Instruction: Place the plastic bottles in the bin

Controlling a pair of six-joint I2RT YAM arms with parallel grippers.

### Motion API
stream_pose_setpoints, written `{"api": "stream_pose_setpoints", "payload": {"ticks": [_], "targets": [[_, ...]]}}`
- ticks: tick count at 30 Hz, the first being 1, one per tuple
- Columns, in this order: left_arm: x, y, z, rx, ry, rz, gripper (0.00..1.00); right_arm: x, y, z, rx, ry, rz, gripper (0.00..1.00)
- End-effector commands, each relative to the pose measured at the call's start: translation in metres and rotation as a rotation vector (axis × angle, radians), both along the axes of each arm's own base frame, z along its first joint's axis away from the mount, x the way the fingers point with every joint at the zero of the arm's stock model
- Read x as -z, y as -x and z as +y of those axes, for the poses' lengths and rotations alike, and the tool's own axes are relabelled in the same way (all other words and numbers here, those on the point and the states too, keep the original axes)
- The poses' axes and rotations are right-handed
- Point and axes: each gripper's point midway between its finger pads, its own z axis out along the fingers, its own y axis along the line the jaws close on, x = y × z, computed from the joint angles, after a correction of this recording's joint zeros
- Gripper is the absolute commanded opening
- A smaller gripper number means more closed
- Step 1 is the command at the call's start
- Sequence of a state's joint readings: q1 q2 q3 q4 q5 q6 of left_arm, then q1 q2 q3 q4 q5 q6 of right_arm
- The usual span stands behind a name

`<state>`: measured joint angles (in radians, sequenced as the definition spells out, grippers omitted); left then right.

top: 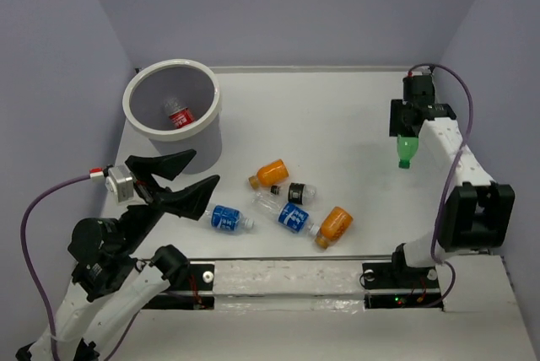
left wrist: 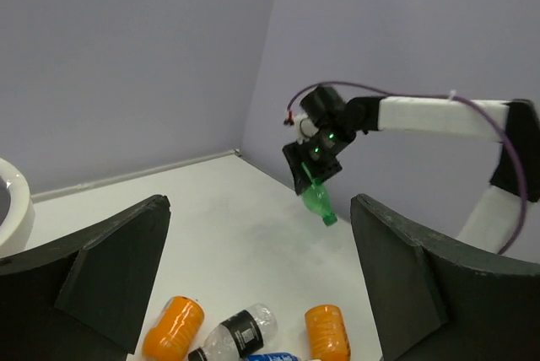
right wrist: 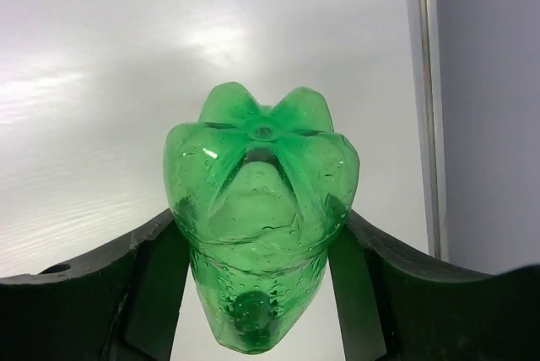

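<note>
Five plastic bottles lie clustered on the table [top: 337, 108] at its near middle: the far orange bottle [top: 272, 174], the black-labelled bottle [top: 296, 193], the left blue-labelled bottle [top: 227, 218], the right blue-labelled bottle [top: 292, 216] and the near orange bottle [top: 335, 224]. Label writing is too small to read. At far left the white bin [top: 135, 112] holds a red-labelled bottle [top: 179, 116]. At far right the right gripper [top: 408, 132] is clamped on the green bottle [top: 407, 151], fingers pressing both its sides. The left gripper [top: 205, 168] hovers near left, fingers wide apart, just left of the cluster.
</note>
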<state>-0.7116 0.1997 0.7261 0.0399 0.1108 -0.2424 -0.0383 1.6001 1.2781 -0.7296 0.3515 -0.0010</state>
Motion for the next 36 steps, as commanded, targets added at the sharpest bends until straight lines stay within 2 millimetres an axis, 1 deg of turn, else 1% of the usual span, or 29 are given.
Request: {"api": "stream_pose_setpoints", "payload": {"ticks": [1,2,3,4,5,6,8,9,11,12,13,14,15,16,17,19,20,21,22,23,24,26,27,28,29,31,32,34,36], "targets": [[-0.011,-0.01,0.004,-0.057,0.007,-0.013,0.99,-0.155,-0.047,0.114,-0.272,-0.212,-0.566,0.48],[-0.01,-0.015,0.007,-0.081,0.008,-0.008,0.99,-0.183,-0.042,0.163,-0.372,-0.311,-0.64,0.48],[-0.008,-0.019,0.01,-0.107,0.011,0.001,0.99,-0.224,-0.048,0.191,-0.416,-0.403,-0.768,0.48],[-0.008,-0.021,0.012,-0.125,0.015,0.006,0.99,-0.246,-0.045,0.217,-0.473,-0.476,-0.828,0.48],[-0.008,-0.024,0.016,-0.146,0.02,0.01,0.99,-0.28,-0.039,0.265,-0.602,-0.59,-0.934,0.48],[-0.007,-0.026,0.018,-0.164,0.026,0.017,0.99,-0.303,-0.032,0.293,-0.674,-0.663,-0.994,0.48],[-0.005,-0.033,0.026,-0.214,0.047,0.04,0.99,-0.334,-0.021,0.336,-0.769,-0.752,-1.095,0.49],[-0.002,-0.039,0.035,-0.27,0.063,0.061,0.98,-0.362,-0.009,0.377,-0.856,-0.819,-1.178,0.49],[0.001,-0.046,0.046,-0.331,0.09,0.094,0.98,-0.384,0.002,0.415,-0.954,-0.866,-1.251,0.49],[0.006,-0.053,0.057,-0.403,0.106,0.124,0.98,-0.386,0.002,0.446,-1.004,-0.911,-1.289,0.49],[0.008,-0.056,0.063,-0.435,0.114,0.137,0.98,-0.411,0.007,0.455,-1.026,-0.962,-1.35,0.49],[0.009,-0.058,0.068,-0.461,0.126,0.152,0.99,-0.427,0.014,0.466,-1.078,-1.014,-1.41,0.49],[0.011,-0.062,0.076,-0.511,0.142,0.175,0.99,-0.431,0.015,0.479,-1.103,-1.045,-1.426,0.49],[0.011,-0.064,0.083,-0.541,0.158,0.181,0.99,-0.405,-0.001,0.509,-1.13,-1.061,-1.37,0.49],[0.018,-0.067,0.088,-0.575,0.157,0.208,0.99,-0.435,0.012,0.517,-1.186,-1.101,-1.422,0.49],[0.019,-0.068,0.092,-0.598,0.167,0.216,0.99,-0.435,0.009,0.54,-1.203,-1.125,-1.438,0.49],[0.02,-0.068,0.096,-0.617,0.173,0.222,0.99,-0.429,0.005,0.561,-1.216,-1.127,-1.456,0.49],[0.021,-0.069,0.097,-0.626,0.175,0.224,0.99,-0.424,-0.003,0.567,-1.205,-1.122,-1.462,0.5],[0.022,-0.07,0.099,-0.635,0.176,0.227,0.99,-0.395,-0.014,0.59,-1.208,-1.121,-1.416,0.5],[0.022,-0.07,0.101,-0.644,0.179,0.231,0.99,-0.39,-0.021,0.594,-1.186,-1.116,-1.417,0.5],[0.024,-0.071,0.103,-0.658,0.183,0.238,0.99,-0.392,-0.024,0.595,-1.178,-1.116,-1.429,0.5],[0.025,-0.072,0.105,-0.671,0.186,0.244,0.99,-0.375,-0.028,0.607,-1.171,-1.112,-1.401,0.5],[0.025,-0.072,0.106,-0.674,0.189,0.246,0.99,-0.361,-0.035,0.612,-1.158,-1.106,-1.377,0.52],[0.024,-0.071,0.106,-0.674,0.194,0.245,0.99,-0.356,-0.036,0.613,-1.156,-1.106,-1.368,0.64],[0.025,-0.071,0.107,-0.676,0.196,0.247,0.99,-0.354,-0.037,0.614,-1.155,-1.108,-1.363,0.72],[0.025,-0.072,0.107,-0.679,0.196,0.25,0.99,-0.355,-0.036,0.615,-1.162,-1.106,-1.356,0.82],[0.025,-0.072,0.107,-0.68,0.197,0.252,0.99,-0.356,-0.035,0.614,-1.167,-1.103,-1.352,0.9],[0.026,-0.073,0.106,-0.676,0.204,0.257,0.99,-0.359,-0.034,0.613,-1.175,-1.08,-1.328,1.0],[0.027,-0.074,0.105,-0.674,0.199,0.26,0.99,-0.365,-0.032,0.609,-1.18,-1.061,-1.323,1.0]]}}
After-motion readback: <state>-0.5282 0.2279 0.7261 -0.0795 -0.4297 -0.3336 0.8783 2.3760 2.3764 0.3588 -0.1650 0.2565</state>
